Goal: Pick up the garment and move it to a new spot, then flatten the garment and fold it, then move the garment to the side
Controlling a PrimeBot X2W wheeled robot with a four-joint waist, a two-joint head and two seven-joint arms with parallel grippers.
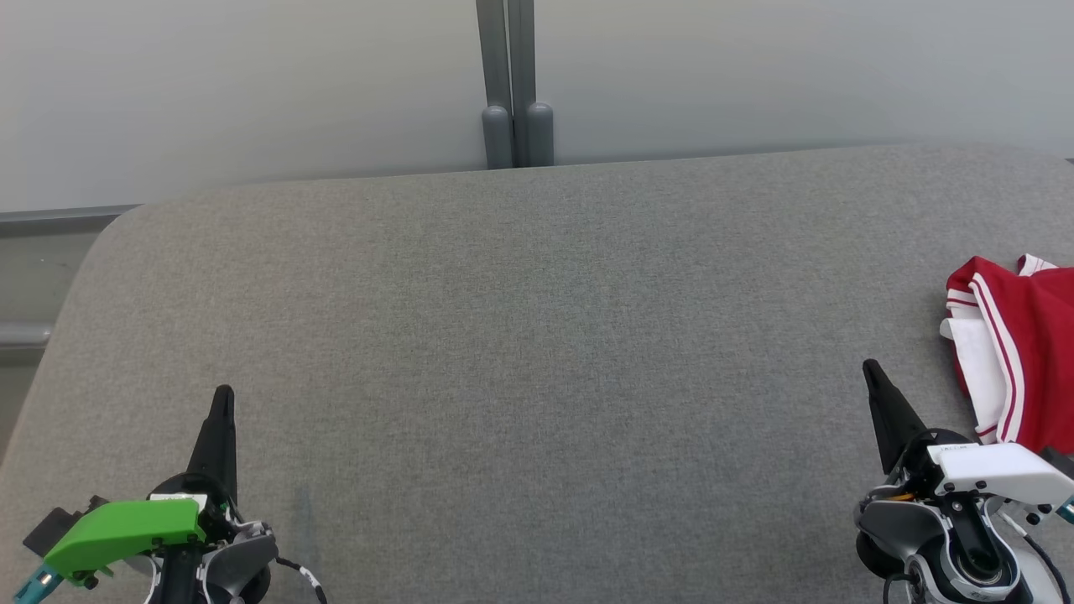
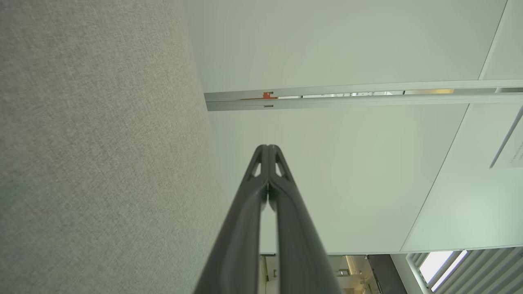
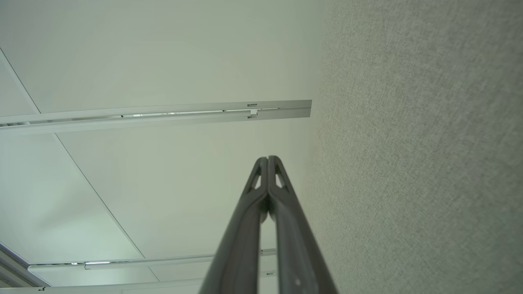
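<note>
The garment (image 1: 1019, 352) is red with white stripes and a white lining, lying bunched at the right edge of the grey fabric table (image 1: 537, 352) in the head view, partly cut off by the frame. My right gripper (image 1: 873, 369) sits at the lower right, just left of and below the garment, shut and empty. At the lower left, far from the garment, my left gripper (image 1: 223, 394) is shut and empty. In each wrist view the two dark fingers meet at the tips: left gripper (image 2: 267, 148), right gripper (image 3: 267, 159).
A pale partition wall (image 1: 252, 84) stands behind the table, with a grey post (image 1: 513, 84) at its middle. The table's rounded left corner (image 1: 117, 226) drops to a floor strip. The wrist views show wall panels (image 2: 347, 49) beside the table surface (image 3: 429, 143).
</note>
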